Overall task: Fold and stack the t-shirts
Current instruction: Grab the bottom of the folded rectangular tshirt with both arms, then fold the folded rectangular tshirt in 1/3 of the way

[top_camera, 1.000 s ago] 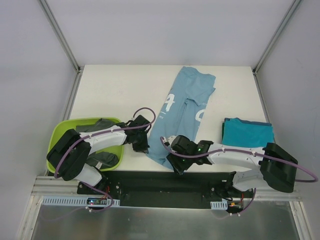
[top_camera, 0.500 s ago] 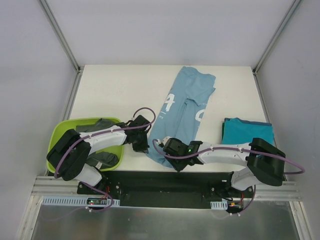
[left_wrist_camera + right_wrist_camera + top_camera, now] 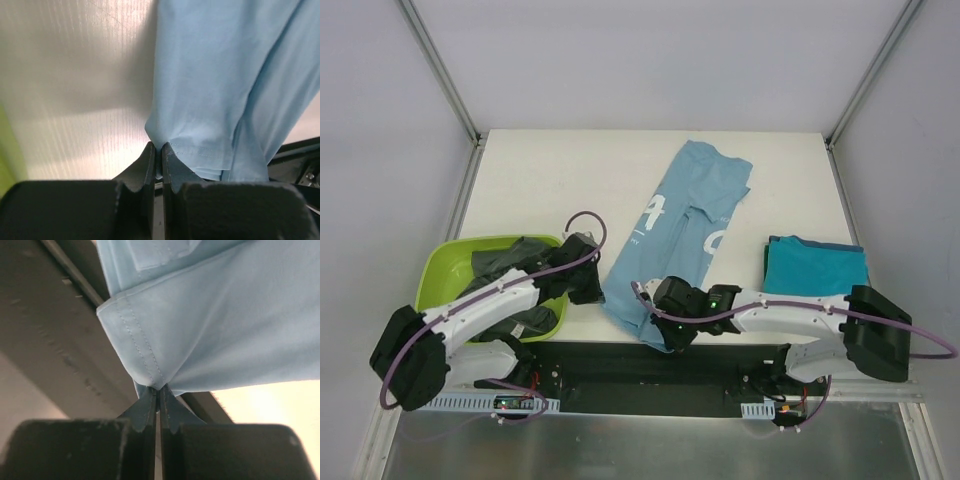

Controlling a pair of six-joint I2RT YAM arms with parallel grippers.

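Light-blue cloth makes up the main item: the light-blue short-sleeved t-shirt with white printed marks (image 3: 670,240) lies lengthwise on the white desk (image 3: 550,180). It runs on a slant from the far centre of the desk towards the near edge. Its long sides are folded inward, forming a narrow band.

1. Left pincer (image 3: 584,288): clenched on the near-left corner of the light-blue short-sleeved t-shirt with white printed marks (image 3: 225,75). In the left wrist view, the left pincer (image 3: 159,150) shows its jaws pressed together with the stitched hem pinched between them. The cloth fans out from the grip point.

2. Right pincer (image 3: 657,327): clenched on the near-right corner of the same shirt (image 3: 240,330). In the right wrist view, the right pincer (image 3: 159,391) has its jaws meeting on a doubled hem edge. The gripped corner hangs over the black base plate (image 3: 620,365) at the near edge of the desk.

3. Teal folded t-shirt (image 3: 817,267): lies flat as a rectangle on the right side of the desk, apart from the light-blue shirt.

4. Dark grey t-shirts (image 3: 505,260): lie crumpled inside the lime-green plastic tub (image 3: 438,275) at the near-left corner of the desk. The left arm reaches across the tub.
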